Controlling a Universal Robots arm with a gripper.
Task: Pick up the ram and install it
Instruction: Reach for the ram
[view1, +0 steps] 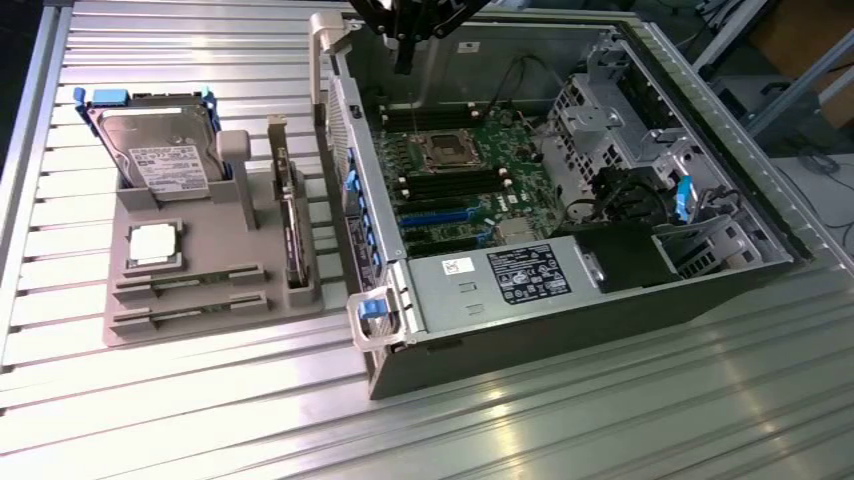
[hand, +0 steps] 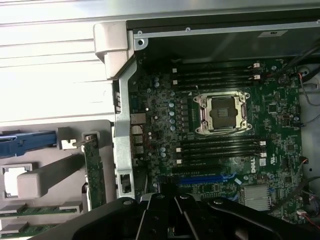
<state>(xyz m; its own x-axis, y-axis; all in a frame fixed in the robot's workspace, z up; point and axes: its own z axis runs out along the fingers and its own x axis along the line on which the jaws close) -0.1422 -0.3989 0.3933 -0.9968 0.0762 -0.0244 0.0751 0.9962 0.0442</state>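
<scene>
Two ram sticks lie in slots at the near end of the grey holder tray (view1: 134, 215): one ram (view1: 187, 282) and a second ram (view1: 184, 313) beside it. In the wrist view the same green ram sticks (hand: 42, 209) sit at the picture's edge. My gripper (view1: 400, 66) hangs above the far corner of the open computer case (view1: 561, 290), well away from the tray. Its dark fingers (hand: 165, 217) are shut together with nothing between them. Below it lies the motherboard (hand: 165, 110), with black memory slots (hand: 215, 75) on both sides of the CPU socket (hand: 222, 112).
The tray also holds a hard drive (view1: 158, 150), a square silver CPU (view1: 154, 243) and an upright expansion card (view1: 284, 215). The case wall (view1: 350, 180) stands between tray and motherboard. Drive cages and cables (view1: 627, 130) fill the case's right side.
</scene>
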